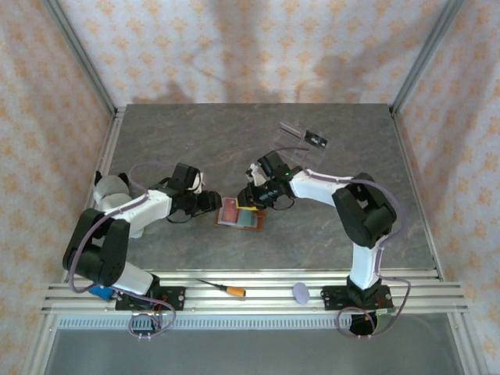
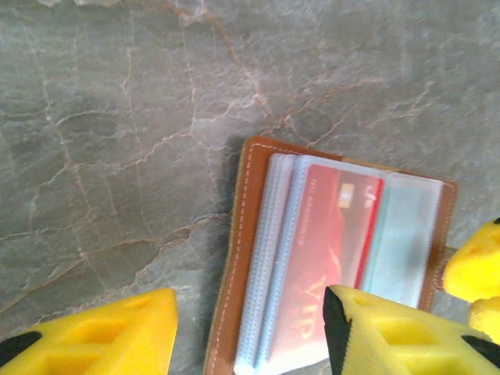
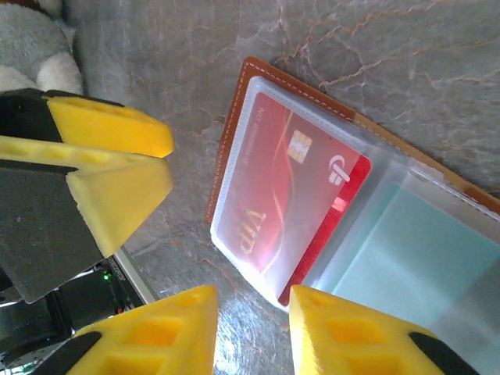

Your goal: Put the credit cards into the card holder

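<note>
The left tool point(image 2: 250, 322) is held wide apart, nothing clamped; the right tool point(image 3: 252, 312) is parted more narrowly, likewise empty. Beneath both, the card holder point(image 2: 248, 211) lies open on the table point(image 2: 117, 156), the red card point(image 2: 336, 242) tucked in a clear sleeve. Release is judged to be in hand; a clean lift away is called for next. The teal card point(image 3: 422, 258), sleeved beside the red, is shown plainly from the right wrist; from the left that pocket reads merely pale.

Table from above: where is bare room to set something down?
Free: the far left corner of the table, and the strip between the card holder and the screwdriver. Crowded: around the card holder and the clear tray.
</note>
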You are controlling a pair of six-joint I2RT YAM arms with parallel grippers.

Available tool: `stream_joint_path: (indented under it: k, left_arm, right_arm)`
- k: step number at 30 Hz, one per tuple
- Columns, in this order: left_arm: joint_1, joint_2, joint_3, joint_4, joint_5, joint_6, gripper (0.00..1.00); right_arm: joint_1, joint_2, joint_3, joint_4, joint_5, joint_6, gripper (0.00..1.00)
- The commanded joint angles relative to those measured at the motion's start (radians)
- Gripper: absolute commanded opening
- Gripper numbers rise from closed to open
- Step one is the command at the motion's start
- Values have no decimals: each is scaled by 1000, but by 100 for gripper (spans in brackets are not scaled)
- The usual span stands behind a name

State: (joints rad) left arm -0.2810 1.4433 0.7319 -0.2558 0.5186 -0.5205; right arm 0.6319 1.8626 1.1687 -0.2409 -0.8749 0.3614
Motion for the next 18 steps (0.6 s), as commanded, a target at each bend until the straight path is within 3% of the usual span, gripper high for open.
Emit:
stream_joint_path:
  k: [1,6,9,18]
  left_arm:
    - [15,-66,-21,-3,-26,-19,54]
    - [18,-145,-35,-55,-75,-12,55]
    - [18,-173,-40,-87,-78,-1,55]
    - [18,-263,-127,-68,-68,-3,56]
  right_arm:
    - [-42,-66,14,-81,70,-60,33]
    - [-149,-162,41,-176,189,-117,38]
    - [-218,-189,97,-246,225,-166,35]
    - [-449,-138,289,-304,340,-190,45]
